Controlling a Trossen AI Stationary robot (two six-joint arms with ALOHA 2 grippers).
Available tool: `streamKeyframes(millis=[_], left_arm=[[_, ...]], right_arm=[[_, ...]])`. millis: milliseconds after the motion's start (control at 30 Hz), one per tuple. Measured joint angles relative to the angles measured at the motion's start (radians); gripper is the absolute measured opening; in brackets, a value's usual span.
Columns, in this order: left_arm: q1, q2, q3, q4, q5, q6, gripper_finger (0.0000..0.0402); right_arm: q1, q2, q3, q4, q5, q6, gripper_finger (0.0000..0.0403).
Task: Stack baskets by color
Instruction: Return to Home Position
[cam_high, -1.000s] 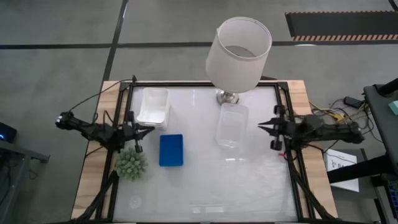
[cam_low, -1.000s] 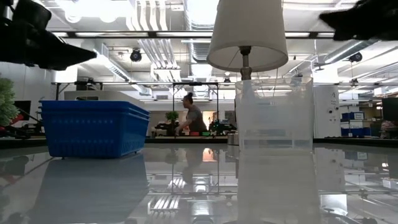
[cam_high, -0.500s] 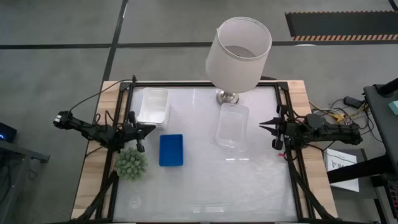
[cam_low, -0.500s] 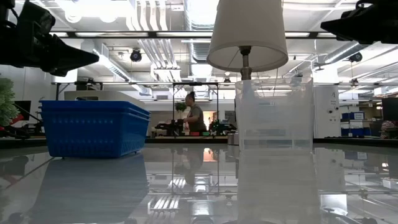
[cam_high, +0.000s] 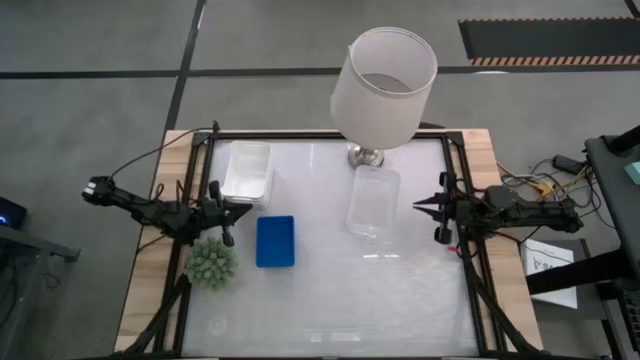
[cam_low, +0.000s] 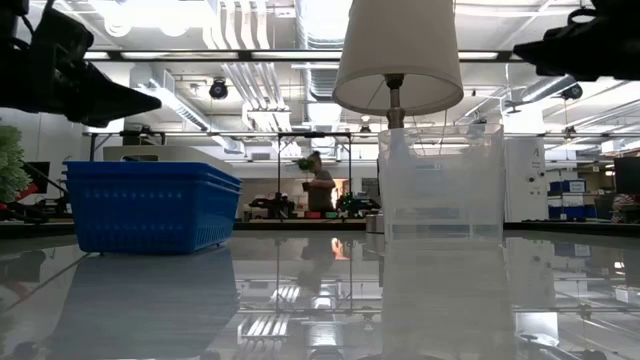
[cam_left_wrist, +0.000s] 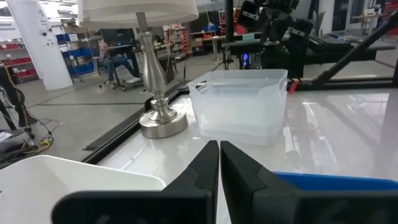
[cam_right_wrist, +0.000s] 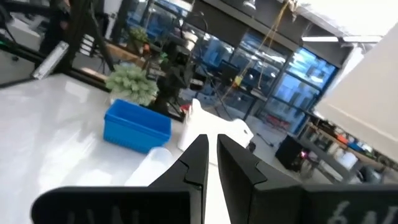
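Three stacks of baskets rest on their bottoms on the glossy white table: a white stack at the far left, a blue mesh stack nearer the middle, and a clear stack in front of the lamp. My left gripper hovers shut at the table's left side, between the white and blue baskets, pointing level toward the right. My right gripper hovers shut at the right side, pointing level at the clear baskets. Each wrist view shows its own fingers together with nothing between them: left gripper, right gripper.
A big white-shaded lamp stands at the table's far edge, just behind the clear baskets. A spiky green ball plant sits at the left edge, close under my left arm. The table's near third lies bare. A person stands far off in the room.
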Motion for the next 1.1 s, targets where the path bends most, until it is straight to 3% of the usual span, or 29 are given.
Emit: streamKeyframes(millis=[133,500,700,900,1100], left_arm=[[0.0,0.016,0.0,0.0,0.0,0.0,0.0],[-0.001,0.055,-0.001,0.0,0.0,0.0,0.0],[0.0,0.06,-0.002,0.0,0.001,0.0,0.0],[0.0,0.062,-0.002,0.0,0.001,0.0,0.0],[0.0,0.06,-0.002,0.0,0.001,0.0,0.0]], right_arm=[[-0.009,0.0,0.0,-0.021,0.082,0.013,0.0027],[-0.013,0.0,-0.1,0.0,0.124,0.14,0.0027],[-0.015,0.0,-0.106,0.018,0.104,0.159,0.0027],[-0.015,0.016,-0.108,0.023,0.163,0.156,0.0027],[-0.015,0.036,-0.109,0.029,0.175,0.252,0.0027]])
